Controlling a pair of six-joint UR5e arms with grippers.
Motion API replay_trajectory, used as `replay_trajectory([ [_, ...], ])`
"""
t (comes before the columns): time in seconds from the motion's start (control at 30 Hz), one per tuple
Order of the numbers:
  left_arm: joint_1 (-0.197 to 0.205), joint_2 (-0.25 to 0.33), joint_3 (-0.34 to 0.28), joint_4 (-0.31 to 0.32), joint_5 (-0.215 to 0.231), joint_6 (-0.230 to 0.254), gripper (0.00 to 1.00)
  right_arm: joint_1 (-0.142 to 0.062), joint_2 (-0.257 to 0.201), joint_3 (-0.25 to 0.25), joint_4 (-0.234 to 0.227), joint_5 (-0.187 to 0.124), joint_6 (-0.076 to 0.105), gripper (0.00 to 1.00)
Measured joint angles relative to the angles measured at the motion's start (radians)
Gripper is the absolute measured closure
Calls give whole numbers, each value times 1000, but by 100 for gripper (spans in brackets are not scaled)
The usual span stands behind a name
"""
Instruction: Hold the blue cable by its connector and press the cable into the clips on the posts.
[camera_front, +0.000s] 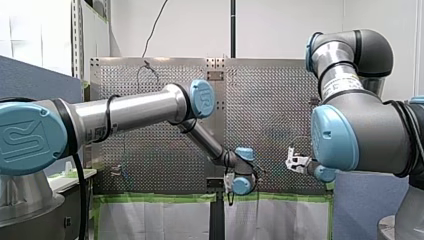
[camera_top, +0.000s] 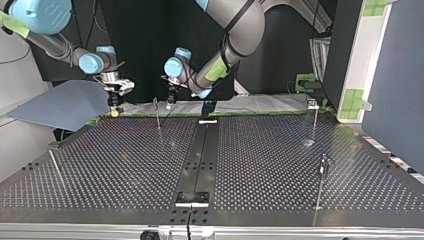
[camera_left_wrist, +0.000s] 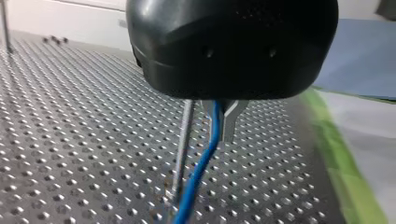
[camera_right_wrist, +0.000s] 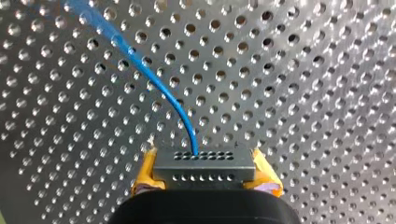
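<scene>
My right claw (camera_right_wrist: 204, 176) clamps the rigid connector (camera_right_wrist: 204, 164), the proper hold; blue cable (camera_right_wrist: 154, 85) judged limp, light; my left claw (camera_left_wrist: 218, 111) closure indeterminate.

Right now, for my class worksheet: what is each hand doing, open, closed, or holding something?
My left hand: closed on the blue cable.
My right hand: closed on the connector, between its yellow pads.

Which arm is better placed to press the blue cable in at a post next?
Left, probably: my left claw pinches the blue cable right beside a post, while my right claw only holds the connector.
</scene>
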Motion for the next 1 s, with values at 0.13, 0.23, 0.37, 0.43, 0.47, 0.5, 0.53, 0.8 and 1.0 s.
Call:
replay_trajectory([
  [0.13,5,-4,24,-33,-2,3,100,11,0,-27,15,-5,2,100],
  [0.23,7,-4,49,-59,-2,4,100,17,0,-52,33,-9,6,100],
  [0.37,8,-4,81,-80,-2,4,100,24,0,-84,61,-10,10,100],
  [0.43,9,-4,98,-85,-2,4,100,28,0,-98,72,-10,10,100],
  [0.47,9,-4,104,-86,-2,4,100,29,0,-102,74,-11,10,100],
  [0.5,10,-4,111,-88,-3,4,100,30,0,-105,76,-11,11,100],
  [0.53,10,-4,114,-90,-3,4,100,32,0,-108,78,-10,11,100],
  [0.8,12,-3,139,-105,-21,5,100,38,1,-112,81,-11,11,100],
  [1.0,17,-3,153,-109,-34,5,100,40,3,-112,88,-9,11,100],
])
